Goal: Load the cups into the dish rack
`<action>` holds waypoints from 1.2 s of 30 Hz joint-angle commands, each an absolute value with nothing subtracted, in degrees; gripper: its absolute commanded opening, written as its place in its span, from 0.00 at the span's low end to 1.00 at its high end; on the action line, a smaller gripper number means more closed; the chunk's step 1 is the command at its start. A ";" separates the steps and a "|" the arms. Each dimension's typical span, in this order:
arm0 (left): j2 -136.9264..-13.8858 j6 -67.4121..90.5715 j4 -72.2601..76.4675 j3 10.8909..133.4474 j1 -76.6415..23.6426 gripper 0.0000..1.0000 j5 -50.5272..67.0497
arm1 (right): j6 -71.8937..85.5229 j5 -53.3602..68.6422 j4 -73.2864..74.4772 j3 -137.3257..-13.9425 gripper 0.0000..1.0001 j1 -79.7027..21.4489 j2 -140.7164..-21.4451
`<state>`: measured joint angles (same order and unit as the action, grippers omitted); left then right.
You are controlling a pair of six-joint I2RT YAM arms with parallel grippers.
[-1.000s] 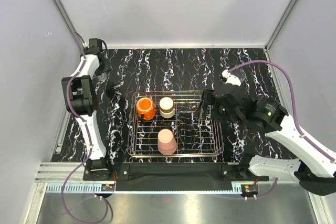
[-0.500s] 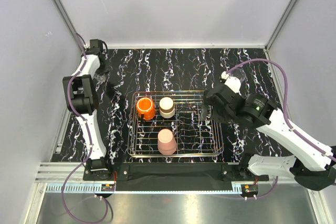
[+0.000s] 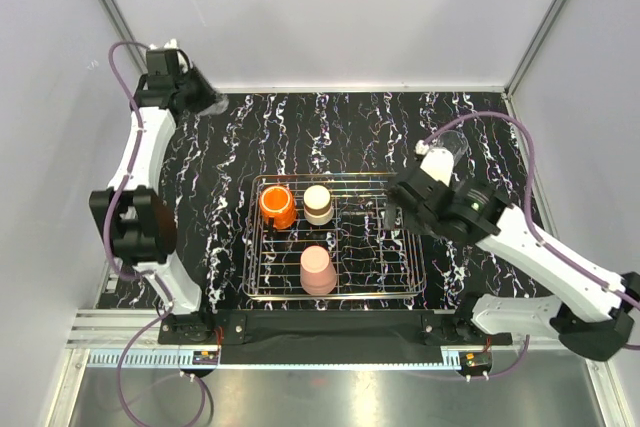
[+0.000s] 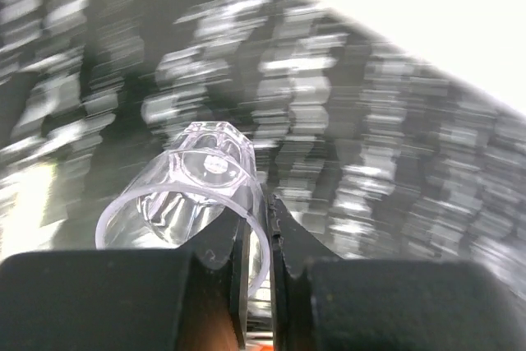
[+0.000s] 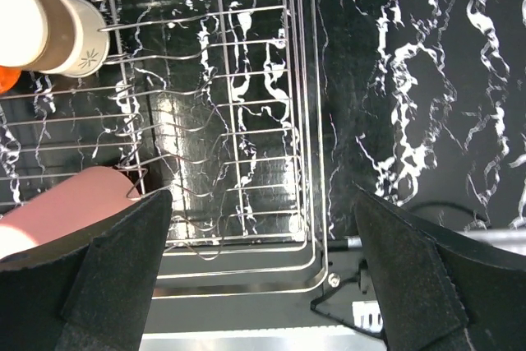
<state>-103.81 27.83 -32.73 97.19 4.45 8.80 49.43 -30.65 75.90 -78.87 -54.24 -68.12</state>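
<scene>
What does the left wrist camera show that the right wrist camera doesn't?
Only the left wrist view: a clear glass, its rim pinched in the shut left gripper. Only the right wrist view: the dish rack holding a cream cup and a pink tumbler, with the right gripper open above it. Both: the black marbled table.

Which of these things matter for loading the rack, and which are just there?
Job: dish rack, orange cup, cream cup, pink tumbler, clear glass in the left fingers.
Not the job: marbled table, grey walls.
</scene>
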 commanded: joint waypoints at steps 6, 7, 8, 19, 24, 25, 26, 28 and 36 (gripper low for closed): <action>-93.61 49.45 -1.80 90.72 0.26 0.00 47.97 | 43.59 -29.97 58.63 -70.40 1.00 -54.49 -55.11; -92.30 56.70 8.25 86.96 -0.95 0.00 51.64 | 43.51 -29.45 57.67 -70.92 1.00 -54.49 -55.02; -91.76 61.13 14.35 84.92 -1.14 0.00 53.25 | 42.03 -26.83 56.70 -72.06 1.00 -54.41 -55.37; -95.98 110.93 87.63 75.49 -8.86 0.00 58.61 | 39.72 -5.73 36.41 -76.81 1.00 -52.56 -62.48; -90.81 103.29 83.85 75.08 -15.89 0.00 63.02 | 49.46 -3.60 32.61 -78.22 1.00 -50.72 -62.93; -89.49 98.83 82.63 73.93 -16.87 0.00 63.89 | 51.48 -3.34 32.17 -78.22 1.00 -50.36 -62.15; -88.17 96.09 80.88 72.52 -17.75 0.00 64.33 | 55.51 -3.08 31.91 -78.40 1.00 -50.19 -61.44; -84.22 90.21 79.63 68.49 -20.11 0.00 63.81 | 59.48 -2.99 30.68 -77.96 1.00 -50.36 -59.34; -73.58 70.86 66.93 61.79 -25.48 0.00 62.32 | 73.73 1.48 9.61 -64.78 0.96 -50.36 -48.69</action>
